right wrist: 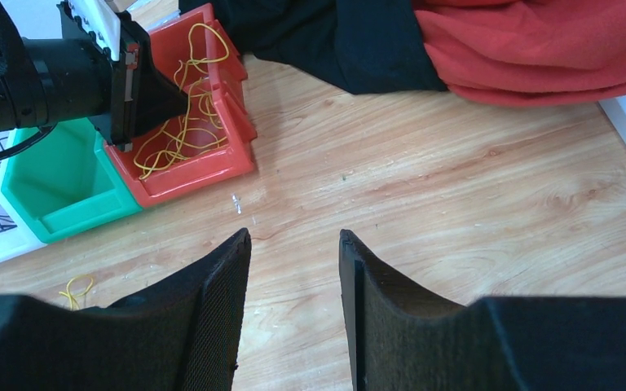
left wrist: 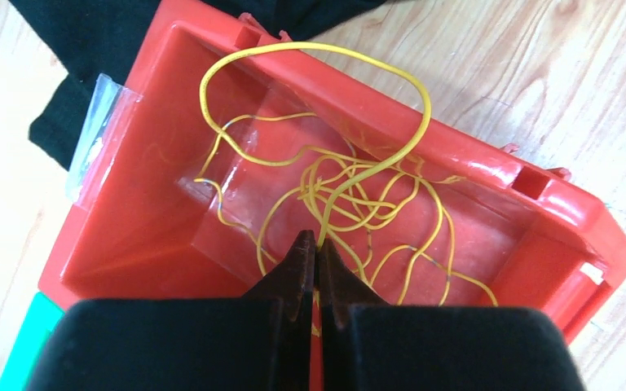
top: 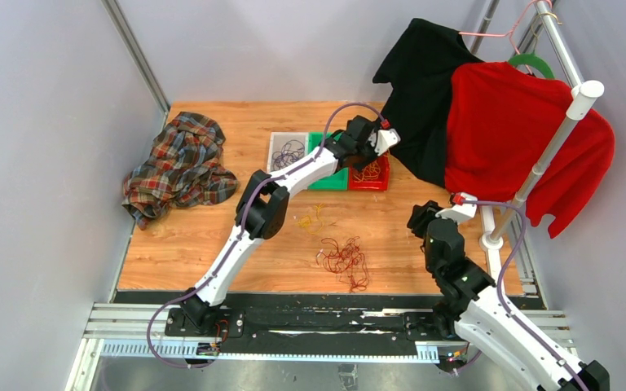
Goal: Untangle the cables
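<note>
Left arm (top: 289,173) stretched far across desk (top: 212,244), jaws clamped on yellow cable (left wrist: 359,199) looping over red bin (left wrist: 489,167) rim. Right arm (top: 456,269) bent near desk's right edge, jaws part open above bare wood. Dark red cables (top: 344,259) loose mid-desk between arms.

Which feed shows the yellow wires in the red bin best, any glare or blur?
Left wrist: sharp on the yellow cable pinched in the left gripper; glare patches on the red bin floor, tabletop washed out at left. Right wrist: clear, bin small. Top external: even light, cable tiny, left arm partly over the bin.
</note>
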`<state>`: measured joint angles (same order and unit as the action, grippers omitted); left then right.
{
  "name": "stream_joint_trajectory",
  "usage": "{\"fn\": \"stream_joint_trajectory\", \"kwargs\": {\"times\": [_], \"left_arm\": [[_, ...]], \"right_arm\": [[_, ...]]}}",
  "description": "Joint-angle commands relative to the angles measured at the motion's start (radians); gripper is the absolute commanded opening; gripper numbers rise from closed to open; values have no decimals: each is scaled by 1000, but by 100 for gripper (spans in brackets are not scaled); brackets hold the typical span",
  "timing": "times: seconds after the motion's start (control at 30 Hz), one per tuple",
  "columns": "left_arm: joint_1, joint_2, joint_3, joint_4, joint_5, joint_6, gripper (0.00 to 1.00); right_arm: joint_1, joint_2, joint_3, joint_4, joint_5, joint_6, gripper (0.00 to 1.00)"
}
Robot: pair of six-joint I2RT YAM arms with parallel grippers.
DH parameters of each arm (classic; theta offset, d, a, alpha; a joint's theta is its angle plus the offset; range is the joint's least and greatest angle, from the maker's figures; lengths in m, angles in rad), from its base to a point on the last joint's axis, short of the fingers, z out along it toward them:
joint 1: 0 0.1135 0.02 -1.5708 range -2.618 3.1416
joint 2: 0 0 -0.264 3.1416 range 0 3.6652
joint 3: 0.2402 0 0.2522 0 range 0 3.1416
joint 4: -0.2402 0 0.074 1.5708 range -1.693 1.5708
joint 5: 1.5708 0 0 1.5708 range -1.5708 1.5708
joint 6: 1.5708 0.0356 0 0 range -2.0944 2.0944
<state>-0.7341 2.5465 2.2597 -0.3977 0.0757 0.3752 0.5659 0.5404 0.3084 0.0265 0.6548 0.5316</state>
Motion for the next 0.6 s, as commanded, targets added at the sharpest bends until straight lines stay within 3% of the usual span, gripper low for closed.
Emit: {"fn": "stream_joint_trajectory", "kwargs": {"times": [0.0,0.07,0.17,0.3,0.57], "left_arm": [[-4,20,-1,13,-49,40,0],[-4,8,-1,13,-30,27,3],[-4,-28,0,9,12,4,18],[-1,-100,-10,-15,84,-8,48],[11,-178,17,-97,131,-21,80]], "right_arm": [[-15,4,-14,-4,17,14,44],[-16,10,-12,-4,15,15,44],[-17,18,-8,1,13,15,44],[-17,12,-3,0,9,13,44],[-18,-14,7,-27,1,17,44]]}}
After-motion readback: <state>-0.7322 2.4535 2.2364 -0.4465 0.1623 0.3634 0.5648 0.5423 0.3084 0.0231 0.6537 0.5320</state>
